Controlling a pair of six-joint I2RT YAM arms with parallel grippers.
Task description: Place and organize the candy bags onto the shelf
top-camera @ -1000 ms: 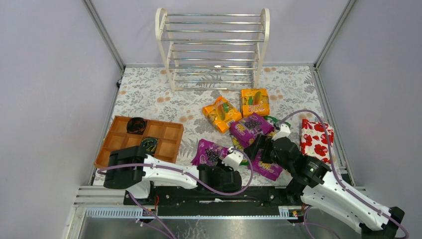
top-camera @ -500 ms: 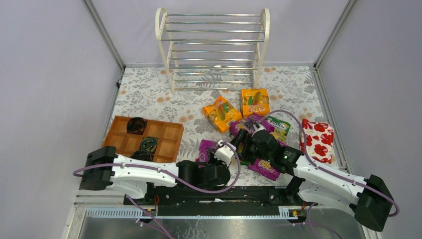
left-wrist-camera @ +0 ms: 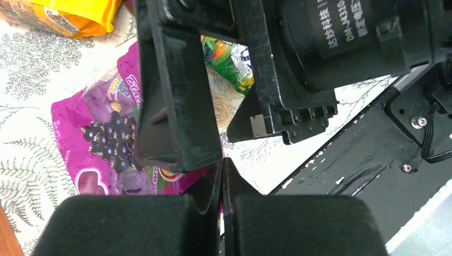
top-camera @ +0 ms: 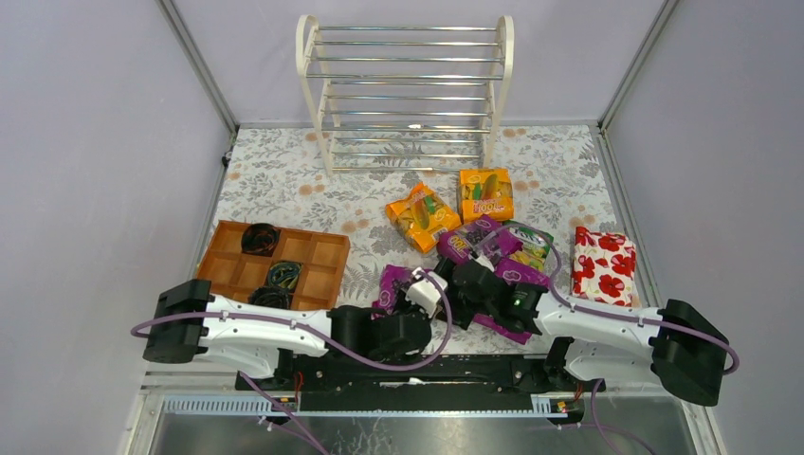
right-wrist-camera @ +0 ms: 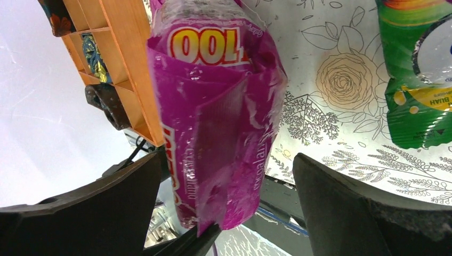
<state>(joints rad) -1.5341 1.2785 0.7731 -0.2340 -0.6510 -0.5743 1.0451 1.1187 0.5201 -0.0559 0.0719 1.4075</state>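
Between spread fingers of right gripper [right-wrist-camera: 226, 173]: purple bag [right-wrist-camera: 213, 106], upright, not yet clamped. At bag's lower edge, left gripper [left-wrist-camera: 222, 170] pinches it, jaws fully closed. Right arm has swung across from bag pile, forearm low, wrist rolled sideways. Handover likely. Far ahead: shelf [top-camera: 408, 85], no bag on it.

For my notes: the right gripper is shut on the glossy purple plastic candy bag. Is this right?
No. The right gripper is open, its fingers apart on either side of the glossy purple plastic candy bag; the right wrist view shows this.
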